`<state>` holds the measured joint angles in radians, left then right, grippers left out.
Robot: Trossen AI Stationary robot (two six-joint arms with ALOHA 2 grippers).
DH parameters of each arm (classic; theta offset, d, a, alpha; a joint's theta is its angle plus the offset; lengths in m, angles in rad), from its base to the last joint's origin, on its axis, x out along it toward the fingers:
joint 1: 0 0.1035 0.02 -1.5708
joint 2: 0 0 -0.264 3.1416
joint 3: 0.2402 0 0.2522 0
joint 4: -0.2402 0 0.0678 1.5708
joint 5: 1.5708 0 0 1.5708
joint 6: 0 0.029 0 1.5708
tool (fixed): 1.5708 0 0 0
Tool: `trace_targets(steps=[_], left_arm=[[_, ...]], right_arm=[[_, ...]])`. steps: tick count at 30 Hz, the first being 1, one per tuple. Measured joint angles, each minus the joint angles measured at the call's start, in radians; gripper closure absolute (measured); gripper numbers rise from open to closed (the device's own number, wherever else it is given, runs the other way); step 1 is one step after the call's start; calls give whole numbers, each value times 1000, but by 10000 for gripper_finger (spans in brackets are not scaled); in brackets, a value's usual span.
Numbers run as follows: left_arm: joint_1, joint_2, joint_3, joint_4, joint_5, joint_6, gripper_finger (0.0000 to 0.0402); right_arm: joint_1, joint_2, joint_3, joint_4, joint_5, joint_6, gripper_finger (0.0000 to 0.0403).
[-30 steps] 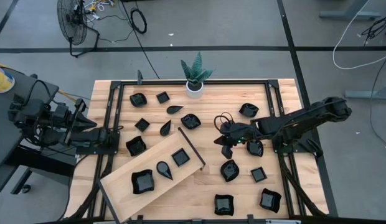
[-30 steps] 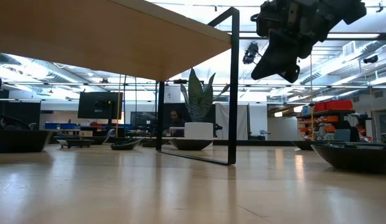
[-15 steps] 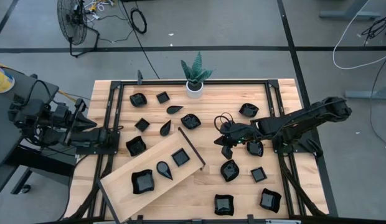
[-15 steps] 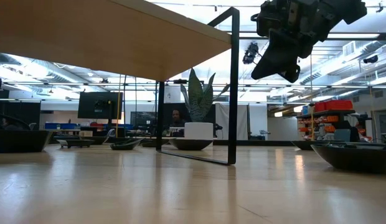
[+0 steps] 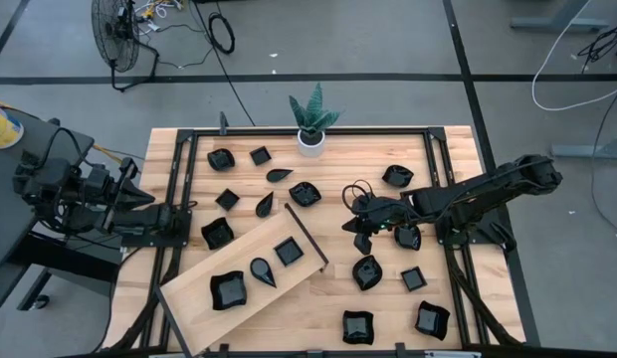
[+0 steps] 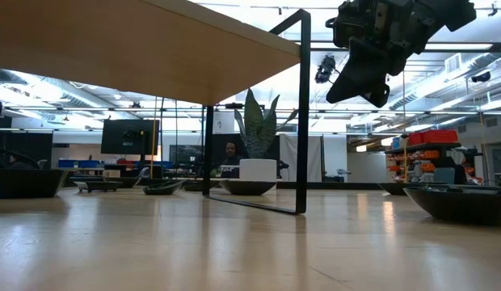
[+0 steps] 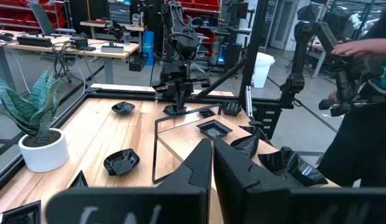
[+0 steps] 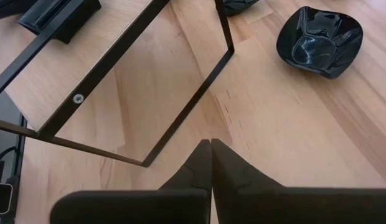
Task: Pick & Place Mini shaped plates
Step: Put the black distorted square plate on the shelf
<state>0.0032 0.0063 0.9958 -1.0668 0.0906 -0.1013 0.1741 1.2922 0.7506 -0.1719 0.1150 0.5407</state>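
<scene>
On the raised wooden board [image 5: 244, 261] near the tabletop's left front corner sit three mini shaped plates [image 5: 227, 289]; the rest lie scattered across the tabletop. The right gripper [image 5: 362, 242] hangs mid-table, clenched and empty; the left gripper [image 5: 185, 216], also clenched, waits at the left edge

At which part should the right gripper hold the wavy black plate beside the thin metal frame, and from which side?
Take the wavy black plate by its raised rim, from straight above: one jaw inside the hollow, one outside. It lies flat and low on the table, so a sideways approach finds little to pinch. The right gripper, now shut, must open first.
</scene>
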Motion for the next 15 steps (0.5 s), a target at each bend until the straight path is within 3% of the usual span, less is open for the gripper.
trace_targets(steps=[15], left_arm=[[0,0,0,0,0,0,383]], right_arm=[[0,0,0,0,1,10,401]])
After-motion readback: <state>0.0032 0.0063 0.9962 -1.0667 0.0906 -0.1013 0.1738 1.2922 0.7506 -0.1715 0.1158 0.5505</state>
